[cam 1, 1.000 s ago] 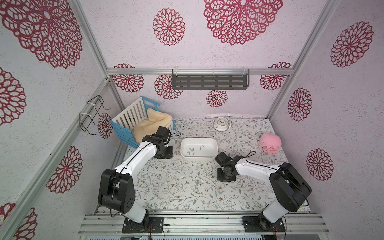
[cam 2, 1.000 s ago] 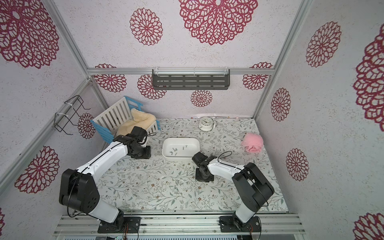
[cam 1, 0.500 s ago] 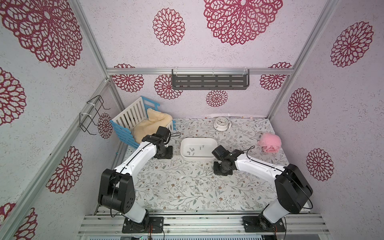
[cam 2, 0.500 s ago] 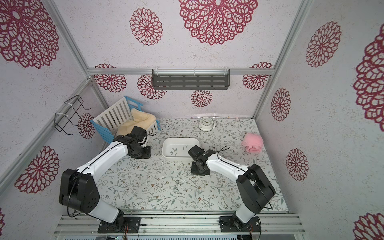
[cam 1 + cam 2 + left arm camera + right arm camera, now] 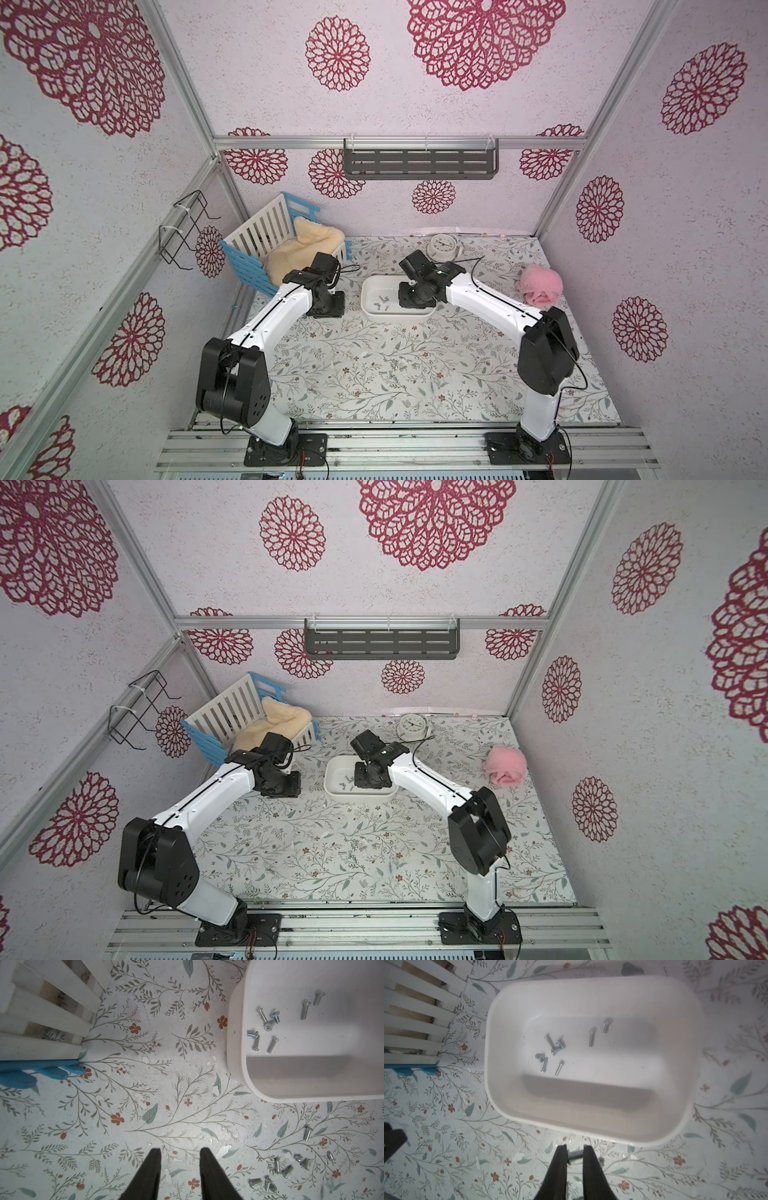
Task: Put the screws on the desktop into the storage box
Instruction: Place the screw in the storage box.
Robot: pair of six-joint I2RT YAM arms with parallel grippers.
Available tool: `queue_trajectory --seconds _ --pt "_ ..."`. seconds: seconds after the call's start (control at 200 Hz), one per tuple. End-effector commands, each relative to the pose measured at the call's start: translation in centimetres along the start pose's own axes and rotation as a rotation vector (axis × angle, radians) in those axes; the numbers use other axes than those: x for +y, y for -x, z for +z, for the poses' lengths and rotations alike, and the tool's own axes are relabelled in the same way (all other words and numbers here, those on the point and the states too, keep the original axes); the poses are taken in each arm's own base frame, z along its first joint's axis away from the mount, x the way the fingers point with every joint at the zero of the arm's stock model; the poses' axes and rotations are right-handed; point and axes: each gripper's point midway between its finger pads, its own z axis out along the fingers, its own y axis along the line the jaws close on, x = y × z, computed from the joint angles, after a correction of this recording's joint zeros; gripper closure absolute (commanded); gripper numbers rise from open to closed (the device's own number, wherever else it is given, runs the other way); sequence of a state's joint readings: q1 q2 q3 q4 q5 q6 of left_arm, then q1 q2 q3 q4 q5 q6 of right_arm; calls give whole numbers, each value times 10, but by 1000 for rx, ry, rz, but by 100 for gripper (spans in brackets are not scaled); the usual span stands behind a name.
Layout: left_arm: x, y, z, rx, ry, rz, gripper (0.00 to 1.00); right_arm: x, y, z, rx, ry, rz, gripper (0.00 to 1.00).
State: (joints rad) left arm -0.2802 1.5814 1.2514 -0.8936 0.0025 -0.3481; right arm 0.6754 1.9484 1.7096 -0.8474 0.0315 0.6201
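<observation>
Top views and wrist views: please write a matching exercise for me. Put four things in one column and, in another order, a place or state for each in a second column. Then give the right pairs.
Column one
1. black two-fingered right gripper
2. black two-fingered left gripper
3. pink fluffy ball
4. cream fleece cushion

Column two
A. lies in the blue-and-white slatted crate
B. open, holding nothing
C. shut on a small silver metal screw
D. sits on the pale leafy-printed desktop, on the right arm's side

Pairs: 1-C, 2-B, 3-D, 4-A
</observation>
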Motion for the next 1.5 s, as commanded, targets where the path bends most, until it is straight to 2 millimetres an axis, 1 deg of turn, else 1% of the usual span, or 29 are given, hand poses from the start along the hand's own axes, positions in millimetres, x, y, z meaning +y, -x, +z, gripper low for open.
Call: queue_trajectory --seconds 0.0,0.015,0.02,0.035,0.04,0.12,0.275,0.345,0.44,0.55,0.67,0.785,0.886,0.991,1.056,1.116,1.261,1.326,1.391,1.486,1.496 --pt "3 6 -7 -39 -5 -14 63 8 17 19 3 -11 -33 84" --pt "3 5 -7 -38 -5 -14 63 10 19 23 6 -10 -35 84" --pt "3 5 -7 -38 -5 -13 63 12 21 21 1 -5 -37 84" --pt "3 6 -7 -39 -5 -13 63 13 22 27 9 -8 -38 84" --pt "3 5 -7 -38 -5 -13 63 14 24 25 4 -5 -38 84" --pt "4 6 -7 -41 -7 -17 63 23 34 43 16 -10 -46 84" --pt "4 6 -8 -42 -8 -18 63 34 50 74 37 -23 -54 84" --pt "5 6 -9 -44 -7 -18 63 35 53 88 50 -32 -50 84" --pt "4 7 -9 -44 -9 -18 63 36 53 100 61 -27 -38 84" --pt "3 7 -8 -42 -13 -19 63 35 50 109 73 -26 -26 84" --pt "3 6 -7 -37 -16 -22 63 32 47 115 85 -30 -23 82" --pt "3 6 -7 -36 -16 -22 63 31 45 117 94 -36 -22 78" --pt "3 6 -6 -33 -16 -21 63 31 45 116 93 -35 -23 70" --pt "4 6 -5 -33 -14 -24 63 35 48 107 79 -29 -28 63" --pt "4 6 -5 -31 -13 -26 63 40 54 95 52 -24 -33 61" --pt "4 7 -5 -34 -13 -26 63 45 60 80 16 -21 -41 59" --pt "4 6 -4 -31 -12 -25 63 58 74 31 -93 -29 -62 57" --pt "4 6 -4 -32 -11 -26 63 60 74 12 -135 -42 -66 57" --pt "4 6 -4 -30 -12 -27 62 60 69 -3 -168 -48 -64 56" --pt "4 6 -4 -31 -13 -29 62 53 56 -20 -202 -37 -37 56" --pt "4 6 -4 -30 -15 -28 62 52 53 -20 -202 -38 -34 56"
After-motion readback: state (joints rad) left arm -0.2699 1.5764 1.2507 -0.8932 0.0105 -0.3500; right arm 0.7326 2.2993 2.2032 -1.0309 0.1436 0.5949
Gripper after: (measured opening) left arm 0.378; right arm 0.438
